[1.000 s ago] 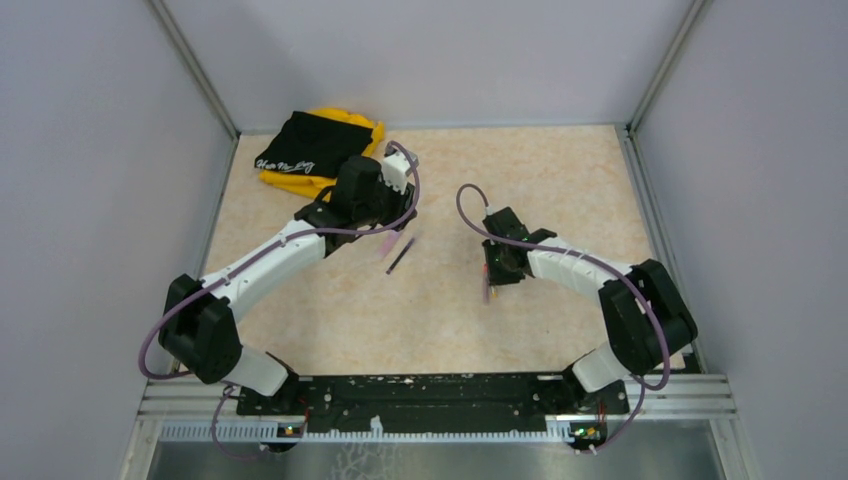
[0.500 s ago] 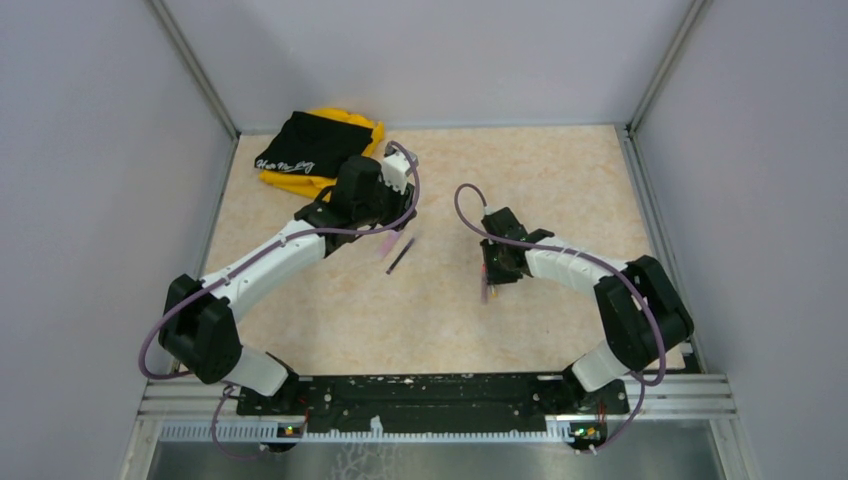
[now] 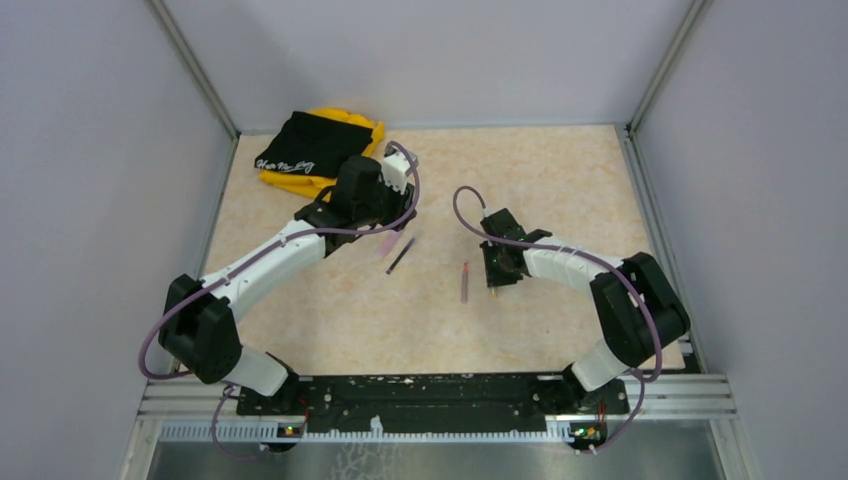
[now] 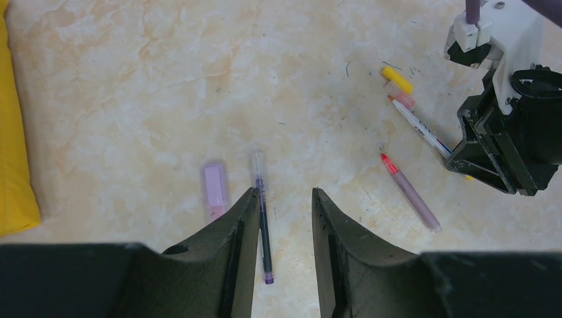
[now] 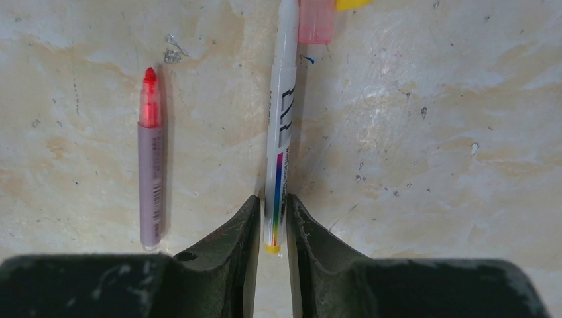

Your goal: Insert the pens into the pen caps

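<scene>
My left gripper point(image 4: 283, 192) is open and empty, well above the table. The black pen point(image 4: 262, 215) lies on the table, well below its jaws. The lilac cap point(image 4: 215, 187) lies just left of that pen. My right gripper point(image 5: 272, 199) is closing on the rear end of the white pen with orange point(image 5: 281, 126), which lies flat on the table. The pink cap point(image 5: 315, 13) and the orange-yellow cap point(image 5: 352, 3) lie at its tip. The pinkish-red pen point(image 5: 150, 165) lies loose, left of the right gripper, and also shows in the top view point(image 3: 465, 282).
A black cloth point(image 3: 305, 145) on a yellow cloth point(image 3: 290, 182) lies at the back left corner. Grey walls close in the tabletop point(image 3: 560, 180) on three sides. The two grippers point(image 3: 378, 222) point(image 3: 497, 272) are more than a hand's width apart.
The pinkish-red pen was at the right gripper's tip and now lies free on the table to its left. The right gripper shifted slightly. The left arm has not moved.
</scene>
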You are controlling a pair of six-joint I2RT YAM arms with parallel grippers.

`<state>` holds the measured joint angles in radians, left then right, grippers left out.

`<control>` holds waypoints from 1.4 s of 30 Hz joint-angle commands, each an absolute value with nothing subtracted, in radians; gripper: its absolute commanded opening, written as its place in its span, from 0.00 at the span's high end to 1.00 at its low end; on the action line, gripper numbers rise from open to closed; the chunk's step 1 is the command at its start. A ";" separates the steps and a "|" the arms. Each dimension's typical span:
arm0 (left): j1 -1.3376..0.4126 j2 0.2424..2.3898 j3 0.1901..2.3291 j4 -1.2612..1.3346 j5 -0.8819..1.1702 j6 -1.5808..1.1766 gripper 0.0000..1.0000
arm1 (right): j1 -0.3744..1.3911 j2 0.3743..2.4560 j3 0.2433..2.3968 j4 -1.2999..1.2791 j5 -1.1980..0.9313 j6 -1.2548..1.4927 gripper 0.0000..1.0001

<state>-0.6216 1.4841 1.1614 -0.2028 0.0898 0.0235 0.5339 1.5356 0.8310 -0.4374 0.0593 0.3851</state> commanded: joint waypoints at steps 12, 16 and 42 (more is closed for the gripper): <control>-0.624 1.482 1.180 -0.204 0.091 0.032 0.60 | 0.531 1.566 0.824 -0.446 0.083 0.356 0.87; -0.623 1.479 1.178 -0.201 0.105 0.021 0.59 | 0.531 1.504 0.815 -0.388 0.008 0.356 0.92; -0.623 1.261 0.894 0.432 0.561 -0.538 0.47 | 0.538 0.911 0.538 0.404 -0.308 0.719 0.98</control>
<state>-0.6212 1.2491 0.9077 0.2863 0.4553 -0.4133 0.5339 0.9737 0.5228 0.1925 -0.2523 0.6930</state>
